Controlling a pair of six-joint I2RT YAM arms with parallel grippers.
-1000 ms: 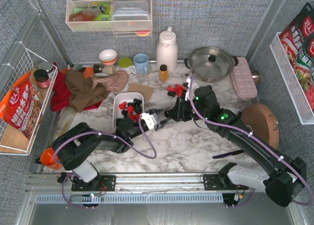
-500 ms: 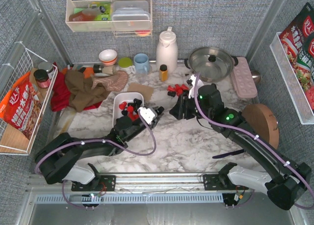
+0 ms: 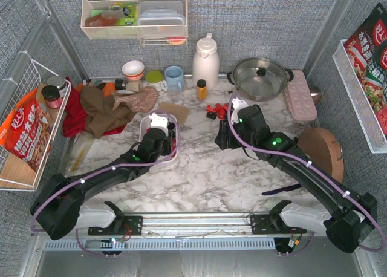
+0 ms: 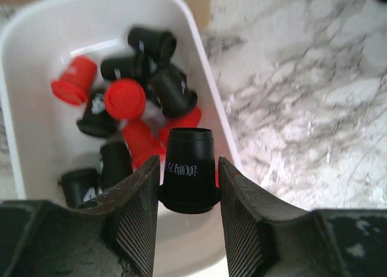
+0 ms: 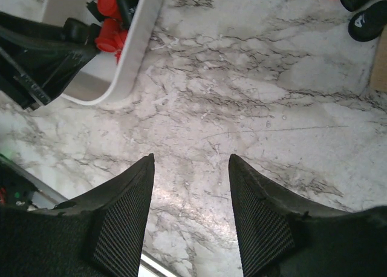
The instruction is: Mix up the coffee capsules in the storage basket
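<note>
The white storage basket [image 4: 205,77] holds several red and black coffee capsules [image 4: 124,98]. My left gripper [image 4: 188,186] is shut on a black capsule [image 4: 188,168] and holds it over the basket's near right part. In the top view the left gripper [image 3: 158,127] covers most of the basket [image 3: 143,132]. My right gripper [image 5: 190,168] is open and empty above bare marble, right of the basket [image 5: 142,41]; it shows in the top view [image 3: 224,133]. A few loose red and black capsules [image 3: 214,110] lie on the table behind the right gripper, also seen in the right wrist view [image 5: 366,20].
At the back stand a white jug [image 3: 205,60], a small orange-yellow bottle [image 3: 201,89], a pot [image 3: 261,77], cups and bowls. A cloth pile [image 3: 103,110] lies left, a pink dimpled tray [image 3: 300,94] and a round wooden board [image 3: 323,150] right.
My left gripper has swung left and down, carrying the black capsule from beside the basket to over it. My right gripper has shifted slightly and stays open.
</note>
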